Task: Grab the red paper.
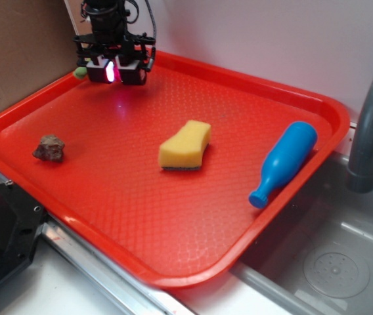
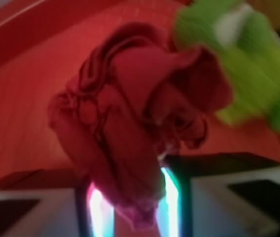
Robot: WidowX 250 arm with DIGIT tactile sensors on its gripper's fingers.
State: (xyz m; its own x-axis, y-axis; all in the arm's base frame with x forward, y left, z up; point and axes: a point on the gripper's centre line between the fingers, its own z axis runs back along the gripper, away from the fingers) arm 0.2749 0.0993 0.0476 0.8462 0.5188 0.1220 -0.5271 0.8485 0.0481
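Observation:
The red paper (image 2: 130,108), a crumpled rose-like ball, fills the wrist view, and its lower end sits between the two glowing pads (image 2: 169,195). My gripper (image 2: 132,202) is shut on it. In the exterior view the gripper (image 1: 115,72) is at the far left corner of the red tray (image 1: 173,256), and only a pink glow shows between its fingers. A green plush toy (image 2: 251,74) lies right behind the paper, touching or nearly touching it.
On the tray lie a brown rock (image 1: 49,148) at the left, a yellow sponge (image 1: 185,146) in the middle and a blue bottle (image 1: 284,163) at the right rim. The green toy (image 1: 79,72) peeks out left of the gripper. A sink and a grey faucet (image 1: 369,125) are at the right.

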